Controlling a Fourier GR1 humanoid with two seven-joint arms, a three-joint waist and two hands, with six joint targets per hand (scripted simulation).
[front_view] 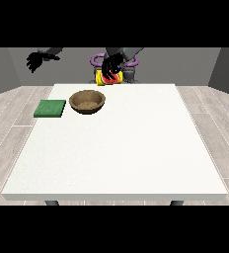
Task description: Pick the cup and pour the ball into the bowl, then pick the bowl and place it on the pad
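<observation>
At table's far edge, hand at the view's right [111,65] curls round the yellow-red cup [109,78], tipped sideways above the table [136,148]. Brown bowl [87,102] beside green pad [50,108]. Other hand [35,61] raised, fingers relaxed, apart.

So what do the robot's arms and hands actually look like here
Both hands are black, with separate fingers and a thumb: the hand at the view's left and the hand at the view's right. The forearms leading to them are dark grey. Purple rings show on the body behind. No cables or markings can be made out.
</observation>
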